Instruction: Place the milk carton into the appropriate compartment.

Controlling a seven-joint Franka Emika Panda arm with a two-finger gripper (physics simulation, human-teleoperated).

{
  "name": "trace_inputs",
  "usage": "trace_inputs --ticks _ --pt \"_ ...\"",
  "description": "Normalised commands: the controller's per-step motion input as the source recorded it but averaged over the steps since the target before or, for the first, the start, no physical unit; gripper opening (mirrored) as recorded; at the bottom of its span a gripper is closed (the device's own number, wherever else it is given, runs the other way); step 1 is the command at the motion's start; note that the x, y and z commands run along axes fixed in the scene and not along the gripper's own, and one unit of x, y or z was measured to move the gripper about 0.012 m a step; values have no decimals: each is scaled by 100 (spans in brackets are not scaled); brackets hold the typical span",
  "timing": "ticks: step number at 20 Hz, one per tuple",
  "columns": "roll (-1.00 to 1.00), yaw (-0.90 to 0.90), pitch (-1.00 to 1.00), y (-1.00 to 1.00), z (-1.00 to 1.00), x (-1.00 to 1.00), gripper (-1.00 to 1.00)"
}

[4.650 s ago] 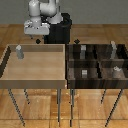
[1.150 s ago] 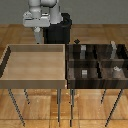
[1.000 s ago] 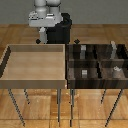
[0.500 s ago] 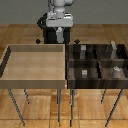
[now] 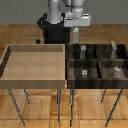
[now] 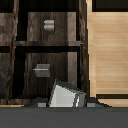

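Observation:
In the wrist view the milk carton (image 6: 64, 95), a pale grey-white block, sits tilted between my dark fingertips (image 6: 39, 103), and the gripper (image 6: 65, 103) is shut on it. In the exterior view the gripper (image 5: 76, 36) hangs above the far edge of the trays, over the seam between the light wooden tray (image 5: 35, 75) and the dark compartment tray (image 5: 95, 63). The carton itself is visible there. Below it in the wrist view lie dark compartments.
The dark tray holds a small grey cube (image 5: 84, 73) (image 6: 41, 70), another small grey piece (image 6: 48, 25), a pale item (image 5: 116, 70) and a taller grey box (image 5: 113, 48). Dividers separate the compartments. The robot base (image 5: 54, 30) stands behind the trays.
The carton has left the light tray's left side and is now held. The arm has carried it toward the exterior view's right, from over the light tray to the seam with the dark tray.

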Motion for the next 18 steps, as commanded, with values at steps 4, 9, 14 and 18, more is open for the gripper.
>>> trace_inputs --ticks 4,9,14,18 --pt "0 0 0 25 -54 0 -100" --pt "0 0 0 0 -100 0 -100" --pt "0 0 0 0 -80 0 100" --pt "0 0 0 0 0 0 100"
